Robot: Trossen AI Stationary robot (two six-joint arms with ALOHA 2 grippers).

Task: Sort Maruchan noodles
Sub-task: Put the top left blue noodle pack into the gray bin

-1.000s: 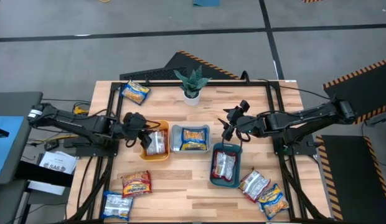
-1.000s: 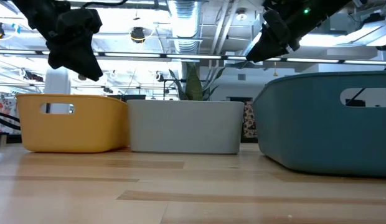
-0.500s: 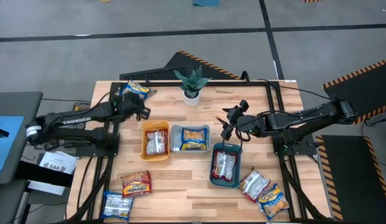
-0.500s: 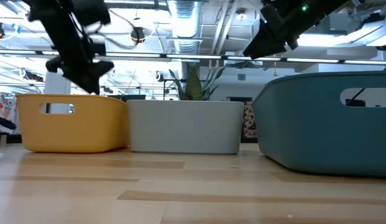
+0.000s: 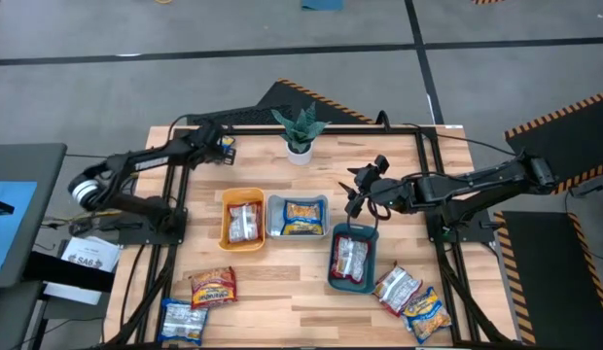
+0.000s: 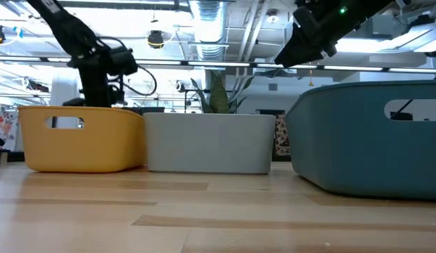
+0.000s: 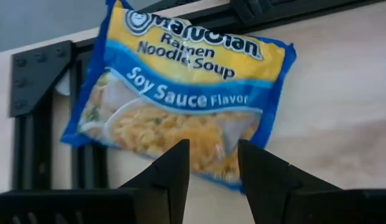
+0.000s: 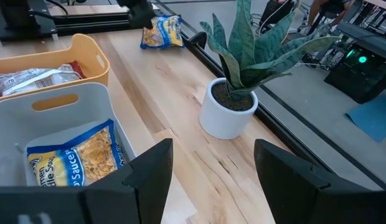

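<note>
A yellow-and-blue Maruchan packet [image 7: 180, 93] lies flat at the table's far left corner, partly over the black frame rail. My left gripper [image 7: 211, 177] hangs open right over it [image 5: 220, 147], both fingers reaching over the packet's lower long edge. My right gripper [image 8: 211, 186] is open, in the air above the far end of the teal tray [image 5: 333, 275]. A silver-and-red packet [image 5: 244, 222] lies in the orange tray, a yellow-and-blue one [image 5: 302, 216] in the grey tray, and a silver-and-red one [image 5: 351, 258] in the teal tray. My left gripper comes at the yellow-and-blue packet from above, with its open fingers [image 7: 174, 168] standing over the packet's long edge [image 7: 208, 163]. I cannot tell whether the fingertips touch the wrapper. The packet lies flat on the table.
Loose packets lie near the table's near left corner [image 5: 213, 287] [image 5: 183, 321] and near right corner [image 5: 397, 289] [image 5: 425, 313]. A potted plant [image 5: 300, 131] stands at the far edge. The three trays sit side by side mid-table, with bare wood around them.
My left gripper has left the orange tray's left side. It has swung toward the table's far left corner and come down over the yellow-and-blue packet there. The packets and trays have stayed where they were.
</note>
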